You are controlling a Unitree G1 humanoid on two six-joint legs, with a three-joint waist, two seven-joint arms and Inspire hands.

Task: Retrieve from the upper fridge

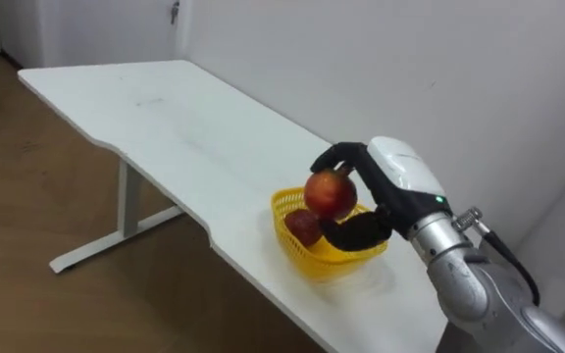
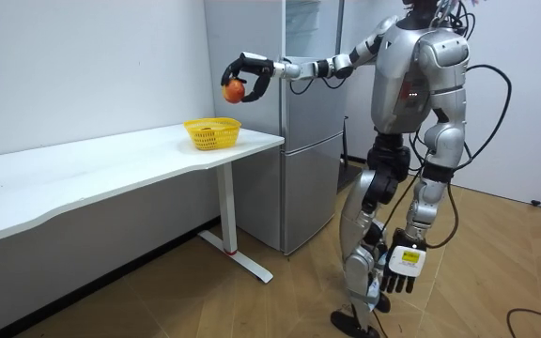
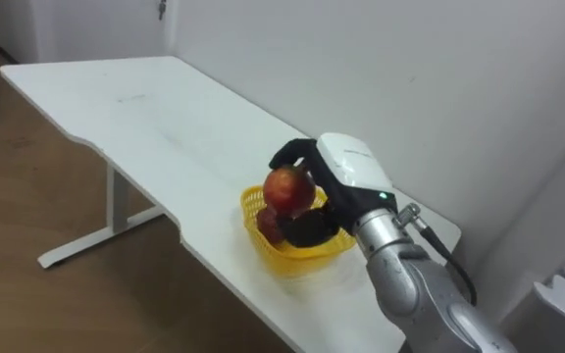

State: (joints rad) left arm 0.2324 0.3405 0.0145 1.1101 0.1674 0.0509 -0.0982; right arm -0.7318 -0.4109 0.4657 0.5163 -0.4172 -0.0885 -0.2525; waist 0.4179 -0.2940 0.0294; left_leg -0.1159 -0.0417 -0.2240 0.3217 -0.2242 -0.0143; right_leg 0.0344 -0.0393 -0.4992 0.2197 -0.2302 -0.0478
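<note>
The right hand [image 1: 400,167] was clenched around a red apple [image 1: 330,193], dark fingers curled over its top and the thumb cupped beneath. It held the fruit directly above the yellow basket [image 1: 312,257], apart from the rim. That placement suggested the apple, the thing fetched from the fridge, was about to be lowered in: holding it over the middle of the basket would let it drop clear of the wall. A darker red fruit [image 1: 304,226] already lay inside the basket, under the apple, so a soft release seemed wise.

The apple looked smooth and glossy, round, with a yellowish blush on one side. The basket was a shallow rounded rectangle of open plastic mesh, light enough to slide if nudged. It sat on a white desk [image 1: 165,118] with a matte, flat top and a wavy front edge, near the end closest to the robot.

Beyond the basket, past that end of the desk, stood the tall grey fridge [image 2: 313,113], and the robot stood before it with its arm stretched out towards the basket. Far below basket height, the left hand [image 2: 404,268] hung by its leg, fingers relaxed and empty.
</note>
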